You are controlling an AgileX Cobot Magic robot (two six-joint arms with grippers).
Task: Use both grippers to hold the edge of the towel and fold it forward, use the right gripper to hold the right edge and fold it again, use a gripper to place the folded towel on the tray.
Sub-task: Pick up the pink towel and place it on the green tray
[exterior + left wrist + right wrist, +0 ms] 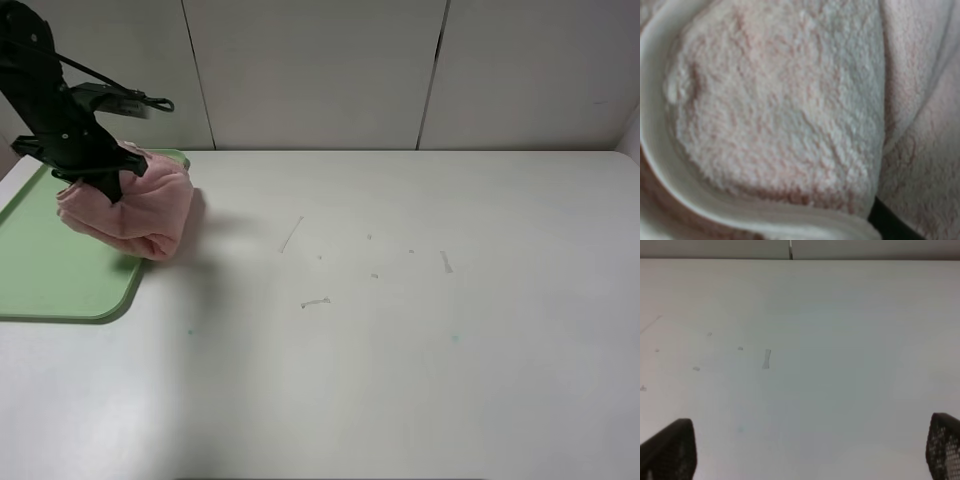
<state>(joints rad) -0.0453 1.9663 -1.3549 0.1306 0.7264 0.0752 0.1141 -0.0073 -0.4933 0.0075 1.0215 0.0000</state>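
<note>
One pink towel (135,210), bunched, at the surface's far left, partly over a tray. One light-green tray (50,270), against the left edge of the surface. One white surface (400,330). Two end effectors: left end effector (105,180) clamped on the towel; right end effector (810,450) seen only from its own wrist camera, two dark fingertips (670,450) spread wide above bare surface. One black arm (50,100) in the high view. A handful of small scuff marks (315,302) near the middle of the surface, about six countable. Three wall panels (315,70) behind the far edge.
</note>
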